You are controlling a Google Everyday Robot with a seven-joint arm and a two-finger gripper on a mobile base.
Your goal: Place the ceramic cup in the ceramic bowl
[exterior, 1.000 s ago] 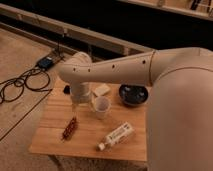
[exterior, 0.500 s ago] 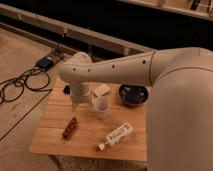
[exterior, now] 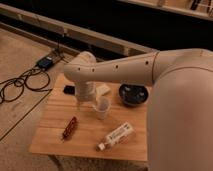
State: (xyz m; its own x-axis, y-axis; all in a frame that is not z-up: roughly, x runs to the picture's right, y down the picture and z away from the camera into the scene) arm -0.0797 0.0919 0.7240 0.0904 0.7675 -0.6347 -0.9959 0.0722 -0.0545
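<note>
One ceramic cup seen upright on wooden table, near ceramic bowl but apart from it. Gripper held low over table, just beside cup on side away from bowl; it is part open. White bottle laid on side nearer front edge.

Items on the pale wooden surface:
- one small white ceramic cup
- one dark round ceramic bowl
- one white labelled bottle
- one reddish-brown ridged item
- one flat black rectangle
- one pale block

One claw is positioned just beside the cup.
</note>
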